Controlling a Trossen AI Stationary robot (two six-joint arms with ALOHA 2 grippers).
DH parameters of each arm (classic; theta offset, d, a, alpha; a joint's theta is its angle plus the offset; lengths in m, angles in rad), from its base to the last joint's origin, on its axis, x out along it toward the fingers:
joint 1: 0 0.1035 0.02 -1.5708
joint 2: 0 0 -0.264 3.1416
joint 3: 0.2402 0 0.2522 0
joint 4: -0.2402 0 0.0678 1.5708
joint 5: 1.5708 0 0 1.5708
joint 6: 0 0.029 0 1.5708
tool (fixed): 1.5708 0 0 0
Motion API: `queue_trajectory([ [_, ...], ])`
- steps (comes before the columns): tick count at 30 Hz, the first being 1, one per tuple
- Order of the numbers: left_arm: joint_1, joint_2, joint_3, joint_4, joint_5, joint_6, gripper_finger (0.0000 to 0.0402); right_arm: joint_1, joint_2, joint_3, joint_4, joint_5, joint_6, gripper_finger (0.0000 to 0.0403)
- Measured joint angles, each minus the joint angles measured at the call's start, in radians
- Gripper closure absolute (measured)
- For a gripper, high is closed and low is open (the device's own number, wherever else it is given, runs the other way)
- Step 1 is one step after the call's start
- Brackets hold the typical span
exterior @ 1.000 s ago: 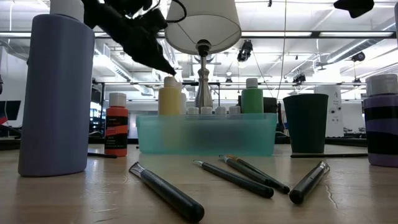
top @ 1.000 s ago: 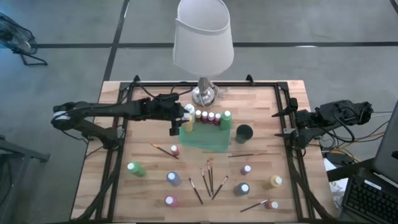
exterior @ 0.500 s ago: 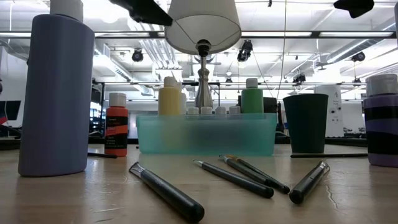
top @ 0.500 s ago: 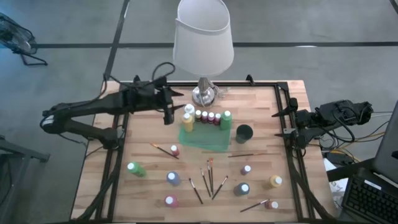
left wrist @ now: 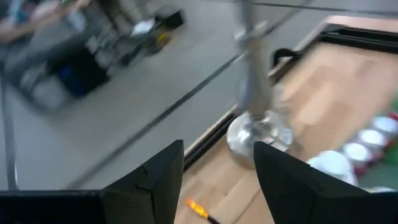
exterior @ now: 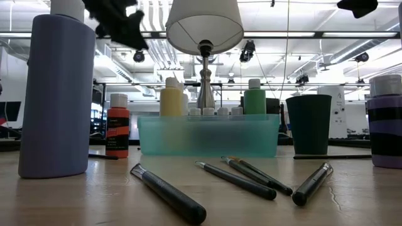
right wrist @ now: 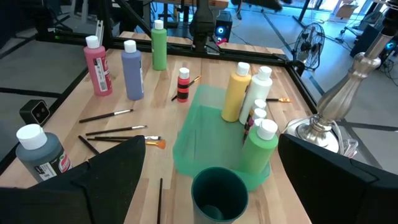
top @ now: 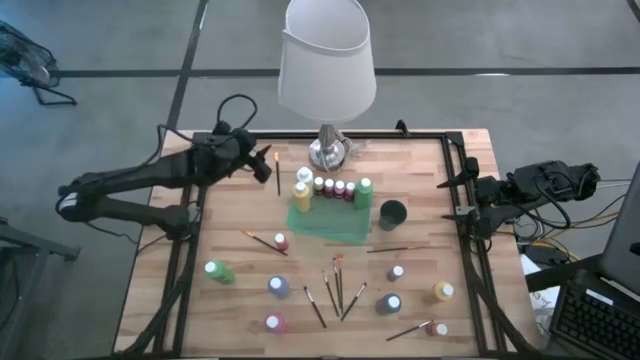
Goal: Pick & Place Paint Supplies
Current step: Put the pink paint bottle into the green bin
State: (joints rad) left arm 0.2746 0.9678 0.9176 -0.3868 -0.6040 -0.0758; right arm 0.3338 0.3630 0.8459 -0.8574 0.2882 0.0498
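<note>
The wooden table point(top: 420, 180) has a black frame along its edges, with bare wood open at the far left corner and along the right side. The lamp point(top: 326, 70) stands at the far edge, its shade beyond the green tray point(top: 330, 225), which holds a row of paint bottles point(top: 340, 188). A dark cup point(top: 392, 213) stands just beside the tray. More loose bottles point(top: 279, 287) and paintbrushes point(top: 336, 285) crowd the near half. The left gripper point(top: 268, 167) hovers above the far left corner, jaws apart and holding nothing, over an orange-tipped brush point(top: 277, 172). The right gripper point(top: 452, 198) waits at the right edge, jaws wide apart.
</note>
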Motion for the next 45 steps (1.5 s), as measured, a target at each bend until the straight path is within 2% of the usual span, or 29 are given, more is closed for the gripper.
queue_trajectory([
  [5,0.095,0.025,-0.097,0.019,-0.006,-0.295,0.0202,0.0,0.0,0.0,0.0,0.0,0.001,0.0039],
  [9,0.189,0.051,-0.149,0.019,0.101,-0.478,0.0202,0.0,0.0,0.0,0.0,0.0,0.0,0.0039],
  [13,0.29,0.104,-0.167,0.019,0.271,-0.536,0.0203,0.0,0.0,0.0,0.0,0.0,0.0,0.0039],
  [16,0.347,0.164,-0.158,0.02,0.353,-0.549,0.0203,0.0,0.0,0.0,0.0,0.0,0.0,0.0039],
  [24,0.405,0.368,-0.036,0.012,0.566,-0.595,0.0203,0.0,0.0,0.0,0.0,0.0,0.001,0.0039],
  [37,0.469,0.59,0.265,-0.266,0.542,-0.715,0.0203,0.0,0.0,0.0,0.0,0.0,0.0,0.0039],
  [45,0.519,0.666,0.306,-0.295,0.524,-0.809,0.0203,0.0,-0.005,0.0,-0.001,-0.007,-0.034,0.0039],
])
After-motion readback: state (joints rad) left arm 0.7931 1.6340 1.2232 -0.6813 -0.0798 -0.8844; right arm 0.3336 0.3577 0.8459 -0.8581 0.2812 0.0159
